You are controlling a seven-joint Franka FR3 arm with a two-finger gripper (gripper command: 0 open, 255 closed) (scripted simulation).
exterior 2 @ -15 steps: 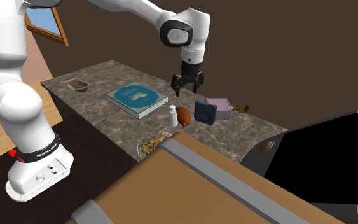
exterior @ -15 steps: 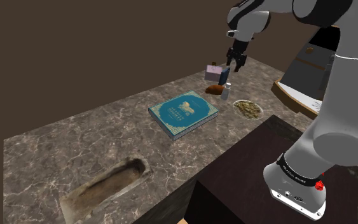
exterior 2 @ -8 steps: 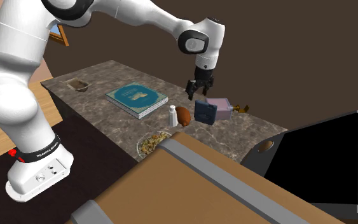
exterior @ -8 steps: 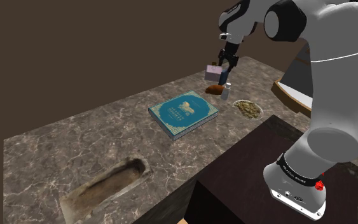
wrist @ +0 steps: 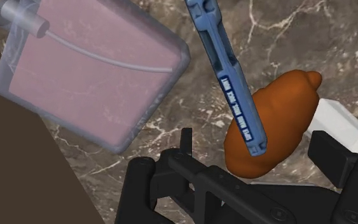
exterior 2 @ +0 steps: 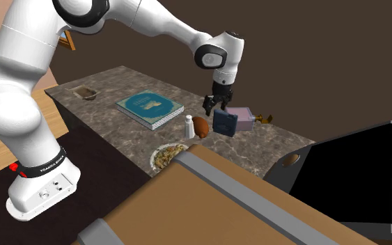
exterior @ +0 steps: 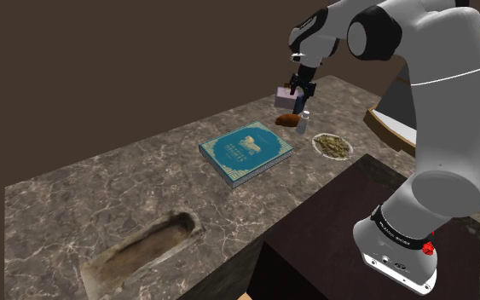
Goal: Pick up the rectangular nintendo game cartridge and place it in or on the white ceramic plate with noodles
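Wrist view had the gripper (wrist: 255, 149) poised above the blue Nintendo game cartridge (wrist: 231, 83), its two black fingers (wrist: 185, 149) standing apart with nothing clasped; the cartridge stood on its thin edge on the marble counter (wrist: 279, 25), its near end lying between the fingers without either touching it. It sat squeezed between a translucent pink box (wrist: 88, 70) on one side and a brown rounded lump (wrist: 276, 121) on the other, and in the second exterior view it seemed to lean against the box. That crowding looked the main hazard: the finger on the lump's side could come down on the lump rather than beside the cartridge, and the other could catch the box's corner, so either might shove the thin cartridge over flat before the jaws closed. The cartridge also ran somewhat askew to the fingers rather than square between them, so a closing grip might twist it or pinch only a corner, and it could slip out during the lift. A small white bottle (exterior: 304, 123) stood just beyond the lump, between the cartridge and the white plate of noodles (exterior: 332, 146) in the shoulder view, so a low carry risked knocking it over. A teal book (exterior: 246, 152) lay well apart, as did a sunken basin (exterior: 140, 249), neither in the way
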